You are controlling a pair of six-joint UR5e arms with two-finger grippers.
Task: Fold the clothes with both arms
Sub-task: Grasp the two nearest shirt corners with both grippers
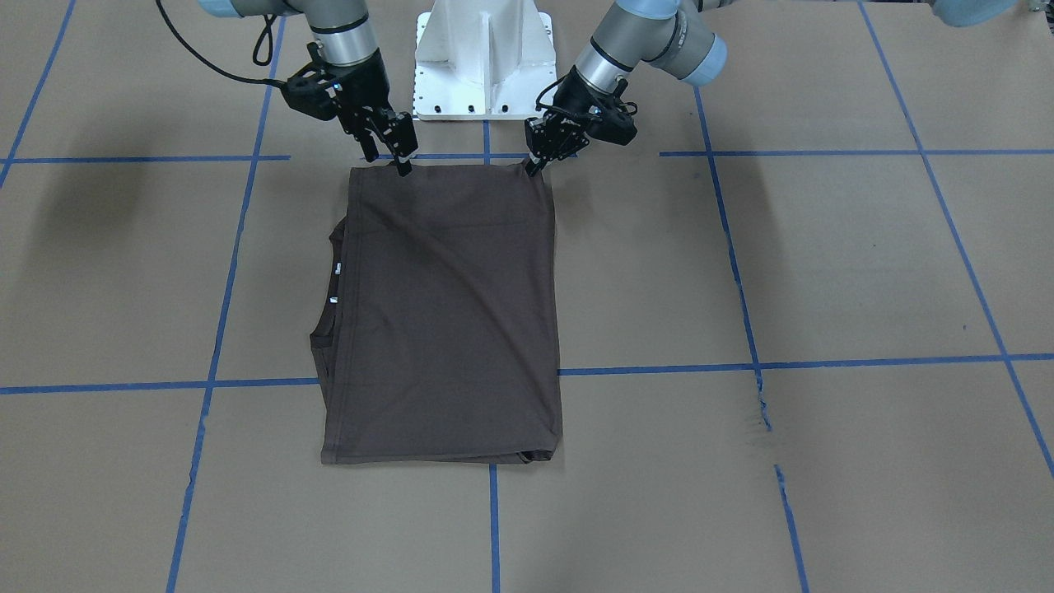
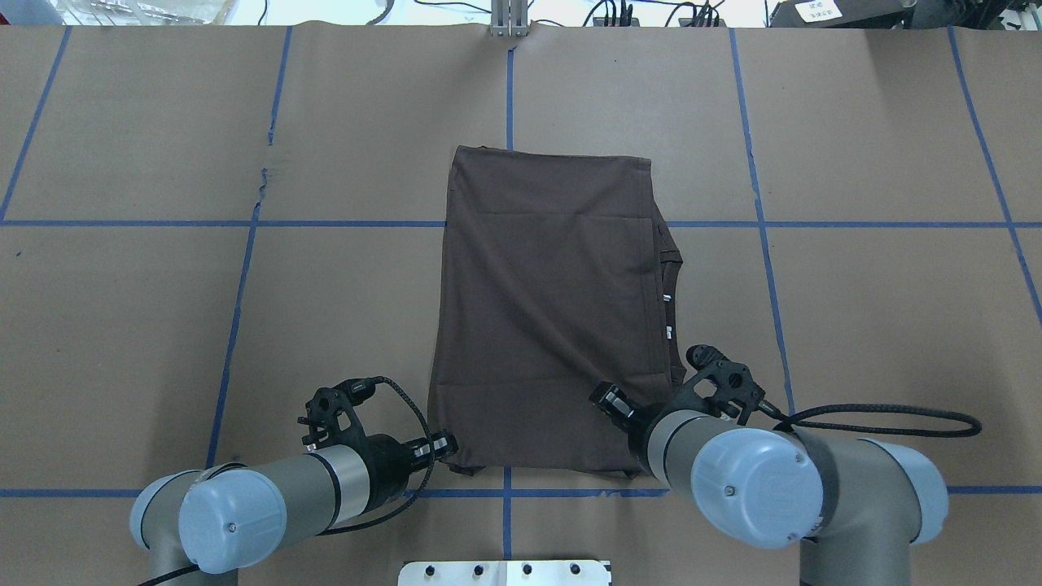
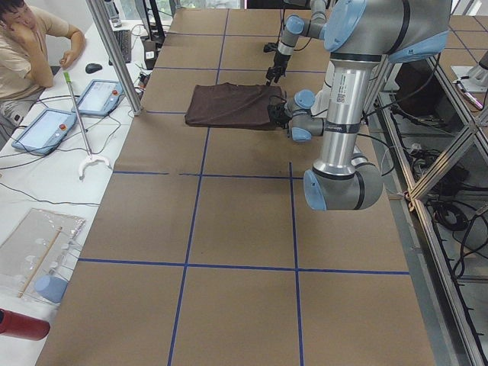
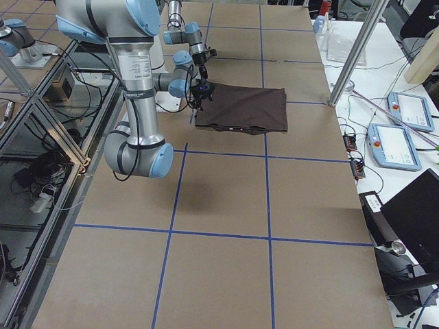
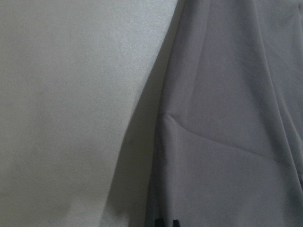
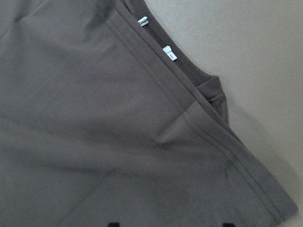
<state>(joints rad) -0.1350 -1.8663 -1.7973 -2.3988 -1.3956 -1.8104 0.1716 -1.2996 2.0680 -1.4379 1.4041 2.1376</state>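
Observation:
The dark brown T-shirt [image 1: 445, 313] [image 2: 553, 309] lies folded into a tall rectangle in the middle of the table. Its collar and white neck tags [image 6: 169, 53] peek out along the edge on my right side. My left gripper [image 1: 533, 167] [image 2: 446, 446] is at the shirt's near corner on my left, its fingers closed to a point on the fabric edge. My right gripper [image 1: 394, 162] [image 2: 609, 400] is over the other near corner. Its fingers stand apart above the cloth, and both tips show at the bottom of the right wrist view. The left wrist view shows the shirt's side edge [image 5: 227, 142] against the brown paper.
The white pedestal base [image 1: 484, 58] stands just behind the shirt's near edge. Blue tape lines [image 2: 757, 224] grid the brown paper table. A seated person [image 3: 30, 38] and tablets [image 3: 46, 126] are at a side desk beyond the far table edge.

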